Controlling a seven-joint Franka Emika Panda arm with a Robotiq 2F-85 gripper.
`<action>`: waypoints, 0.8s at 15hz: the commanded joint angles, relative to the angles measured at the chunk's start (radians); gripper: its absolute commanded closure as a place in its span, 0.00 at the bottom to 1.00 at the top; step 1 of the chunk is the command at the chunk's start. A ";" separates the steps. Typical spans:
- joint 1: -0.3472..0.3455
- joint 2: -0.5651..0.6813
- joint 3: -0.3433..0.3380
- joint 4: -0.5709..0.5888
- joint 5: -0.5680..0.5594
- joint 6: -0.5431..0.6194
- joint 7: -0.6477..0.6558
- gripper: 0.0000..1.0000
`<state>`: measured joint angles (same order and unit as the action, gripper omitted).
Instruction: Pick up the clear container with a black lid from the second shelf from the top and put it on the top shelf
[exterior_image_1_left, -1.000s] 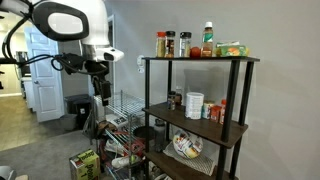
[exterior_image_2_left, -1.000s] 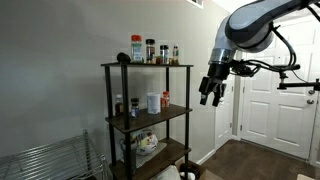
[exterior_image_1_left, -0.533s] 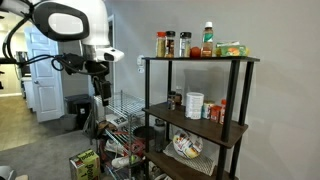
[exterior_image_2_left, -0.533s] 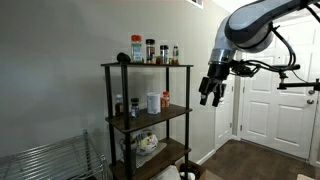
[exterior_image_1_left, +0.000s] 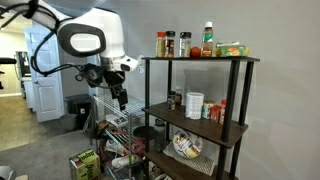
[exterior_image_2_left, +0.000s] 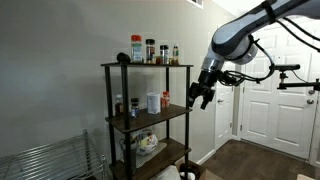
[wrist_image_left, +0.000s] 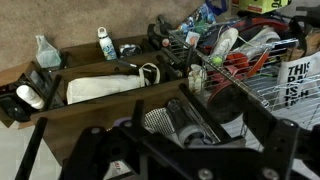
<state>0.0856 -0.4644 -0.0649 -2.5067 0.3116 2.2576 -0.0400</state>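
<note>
Plainly, the gripper (exterior_image_1_left: 119, 98) hangs in open air and touches nothing. In an exterior view it sits just left of the black-framed shelf unit (exterior_image_1_left: 148, 85), apart from its post. Its height falls between the top shelf (exterior_image_1_left: 200, 60) and the second shelf from the top (exterior_image_1_left: 200, 122). Its jaws stand wide, with nothing between them.

The clear container with a black lid (exterior_image_1_left: 177, 99) stands upright on the second shelf from the top, toward the left end. It is small and dark at this size. The white tub (exterior_image_1_left: 194, 105) stands to its right, and the red-lidded jars (exterior_image_1_left: 219, 110) stand further right again. The top shelf carries a row of spice jars (exterior_image_1_left: 170, 44) and a green bottle (exterior_image_1_left: 208, 40). In the wrist view, a chrome wire rack (wrist_image_left: 250, 75) crowded with clutter fills the right side.
</note>
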 joint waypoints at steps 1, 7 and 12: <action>0.004 0.128 -0.034 0.075 0.066 0.075 -0.084 0.00; 0.016 0.274 -0.095 0.151 0.266 0.221 -0.343 0.00; 0.010 0.380 -0.073 0.223 0.408 0.349 -0.562 0.00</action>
<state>0.0938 -0.1491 -0.1504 -2.3341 0.6384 2.5361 -0.4828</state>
